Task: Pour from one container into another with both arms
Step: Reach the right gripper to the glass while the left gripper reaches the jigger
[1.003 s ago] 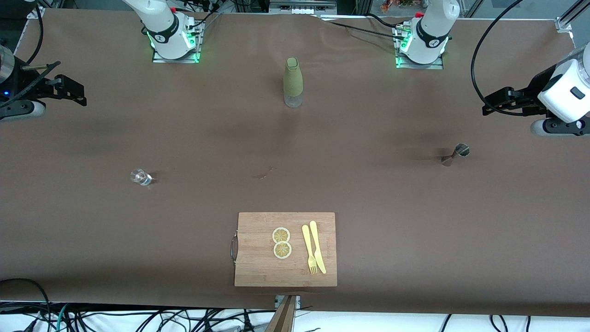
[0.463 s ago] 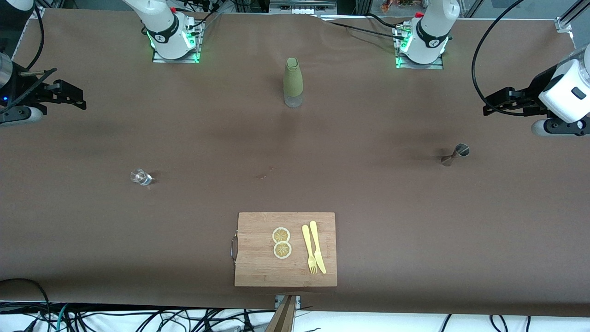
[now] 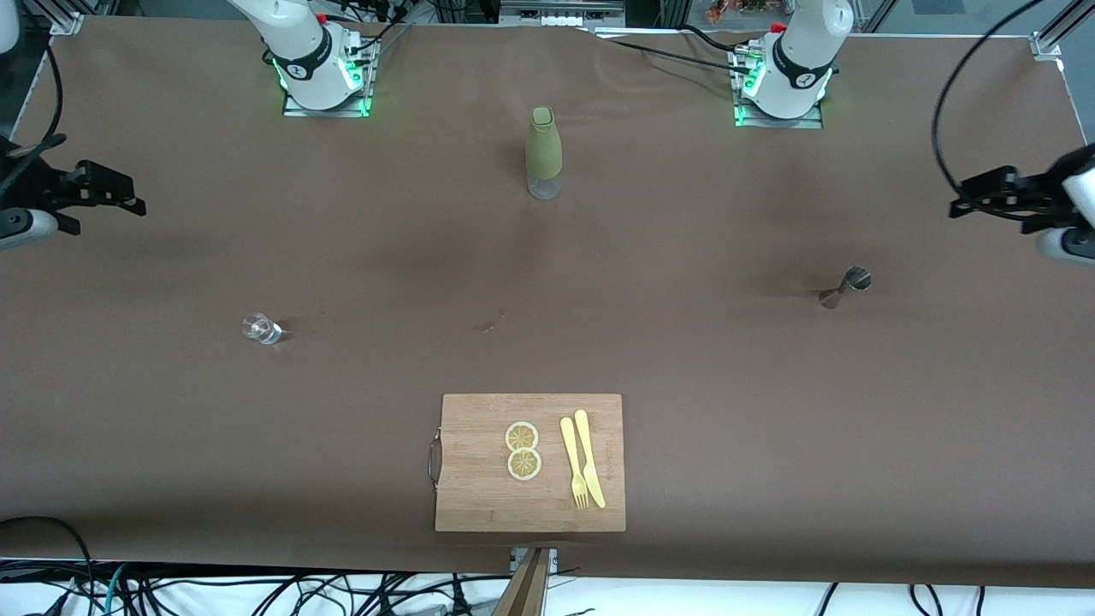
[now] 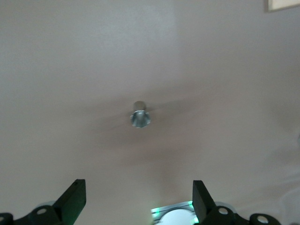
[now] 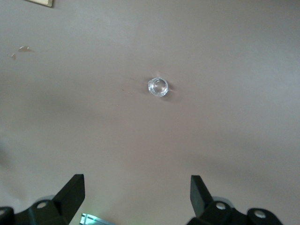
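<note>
Front view: left claw (image 3: 962, 201) open, high over the surface (image 3: 684, 368) at its own end. Right claw (image 3: 128, 195) open at its end. Both pointing nearly straight down.

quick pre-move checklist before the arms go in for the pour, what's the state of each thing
1. Left gripper free to grasp: ok, jaws wide apart, nothing held, up over the left arm's end of the table.
2. Right gripper free: ok, jaws wide apart, nothing held, over the right arm's end.
3. Metal jigger upright: ok, standing alone.
4. Small clear glass upright, mouth up: ok.
5. Liquid in jigger or glass: cannot tell.
6. Green bottle upright, away from both grippers: ok.
</note>
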